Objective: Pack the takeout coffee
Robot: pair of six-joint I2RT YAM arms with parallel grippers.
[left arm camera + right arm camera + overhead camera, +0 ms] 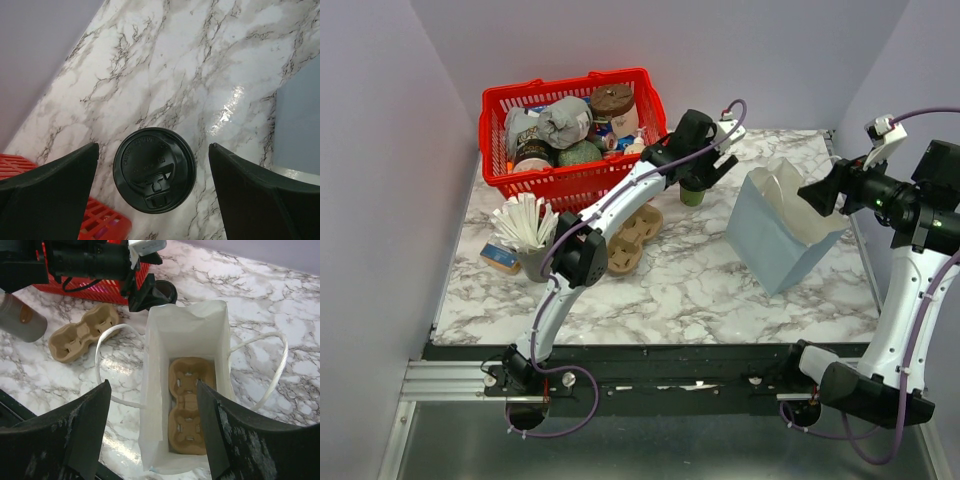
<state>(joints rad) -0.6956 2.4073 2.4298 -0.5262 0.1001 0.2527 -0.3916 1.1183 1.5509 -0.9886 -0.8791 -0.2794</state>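
The takeout coffee (692, 196), a green cup under a round black lid (154, 170), stands on the marble table just right of the red basket. My left gripper (698, 183) hangs directly over it, open wide. In the left wrist view the lid sits between the two fingers (50, 195), touching neither. My right gripper (817, 195) is open above the mouth of the light blue paper bag (785, 235). In the right wrist view the bag's left wall (150, 390) runs between the spread jaws, and a brown cup carrier (192, 410) lies at the bag's bottom.
A red basket (570, 178) full of odds and ends stands at the back left. A second brown cup carrier (632, 240) lies on the table beside the left arm. A grey cup of white stirrers (525, 235) stands at the left, by a small box (500, 258).
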